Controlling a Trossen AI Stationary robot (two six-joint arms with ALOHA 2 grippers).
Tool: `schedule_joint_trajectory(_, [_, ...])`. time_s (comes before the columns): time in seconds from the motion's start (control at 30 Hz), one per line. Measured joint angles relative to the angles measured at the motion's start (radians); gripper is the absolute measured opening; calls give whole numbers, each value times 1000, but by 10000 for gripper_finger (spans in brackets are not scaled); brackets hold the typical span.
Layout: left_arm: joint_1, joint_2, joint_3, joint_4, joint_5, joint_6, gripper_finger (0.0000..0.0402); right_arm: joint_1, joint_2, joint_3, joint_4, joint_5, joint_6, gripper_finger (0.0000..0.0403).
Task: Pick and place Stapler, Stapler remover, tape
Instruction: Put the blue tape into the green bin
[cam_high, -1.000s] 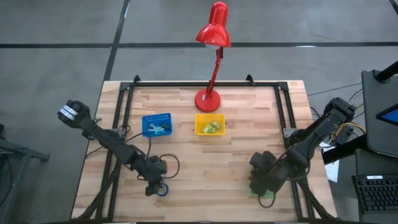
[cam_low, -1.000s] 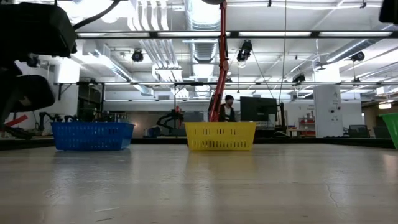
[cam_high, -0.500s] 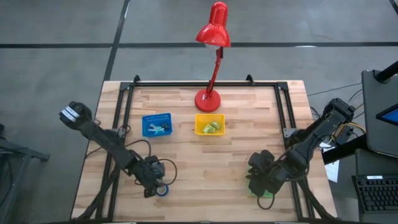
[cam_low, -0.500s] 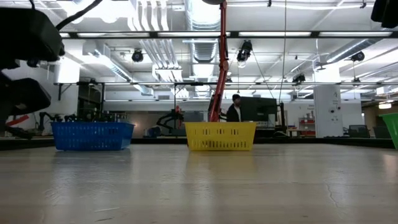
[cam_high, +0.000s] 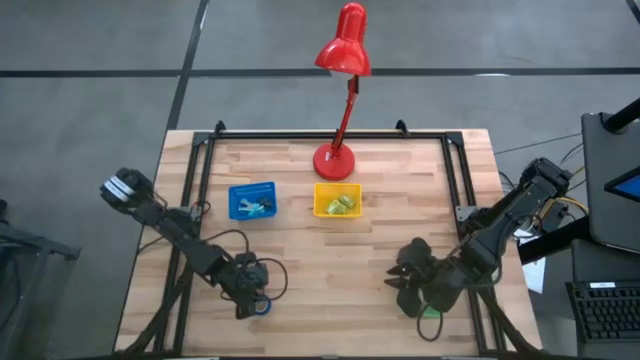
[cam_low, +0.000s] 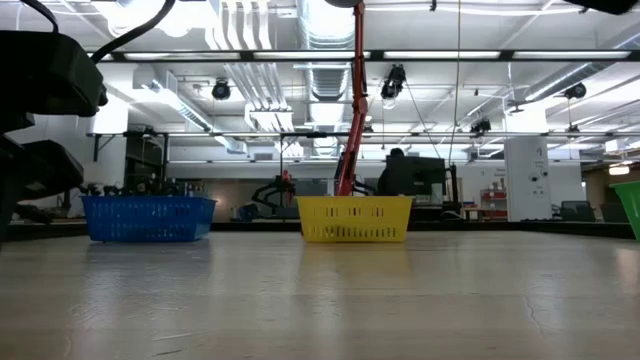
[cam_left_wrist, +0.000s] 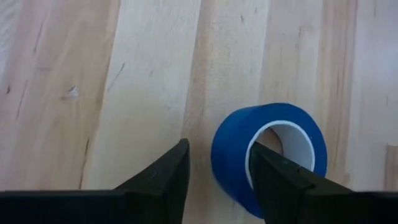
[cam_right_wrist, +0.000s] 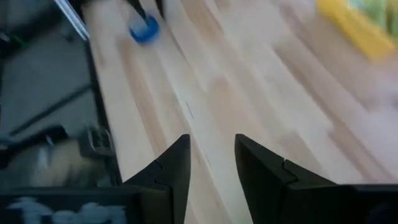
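Note:
A blue tape roll (cam_high: 262, 305) lies flat on the wood near the table's near-left edge. The left wrist view shows it close up as a blue tape roll (cam_left_wrist: 267, 155) with a white inner wall. My left gripper (cam_high: 246, 290) (cam_left_wrist: 216, 163) is open and low over it. One finger stands over the roll's hole and the other outside its wall. My right gripper (cam_high: 405, 283) (cam_right_wrist: 212, 163) is open and empty, hovering at the near right beside a green bin (cam_high: 430, 313). No red tape rolls show. My left gripper comes at the roll slanting down from the far-left side. The roll's wall nearest the fingers (cam_left_wrist: 229, 163) sits in the gap between them. I cannot tell whether either finger touches it. The roll rests on the table.
A blue bin (cam_high: 251, 200) and a yellow bin (cam_high: 337, 201) with small items sit mid-table, and a red desk lamp's base (cam_high: 334, 160) stands behind them. Black frame rails (cam_high: 196, 200) run along the table's sides. Bare wood lies between the two grippers. A person is in the room beyond.
My right gripper has moved a little toward the table's left, coming off the green bin. My left arm has lowered slightly, staying over the blue roll, which has not moved. The person in the room has walked to the right.

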Motion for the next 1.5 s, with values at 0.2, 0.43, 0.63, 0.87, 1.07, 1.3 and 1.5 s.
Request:
schedule_joint_trajectory(0.2, [0, 23, -1, 67, -21, 9, 94, 0, 9, -36, 243, 106, -238, 124])
schedule_joint_trajectory(0.43, [6, 24, -4, 109, -153, 87, 41, 0, 64, -52, 419, 130, -471, 113])
schedule_joint_trajectory(0.63, [16, 16, -4, 315, -406, 231, 62, -1, 144, -52, 596, 188, -591, 104])
schedule_joint_trajectory(0.87, [52, 16, -3, 783, -566, 684, 68, -2, 277, -52, 826, 183, -780, 103])
schedule_joint_trajectory(1.07, [84, 16, -2, 979, -559, 848, 46, -25, 378, -52, 984, 184, -817, 135])
schedule_joint_trajectory(1.3, [87, 16, -2, 1003, -536, 842, 60, -87, 439, -52, 1106, 187, -816, 200])
schedule_joint_trajectory(1.5, [87, 16, -2, 1066, -500, 860, 53, -123, 459, -52, 1234, 168, -909, 210])
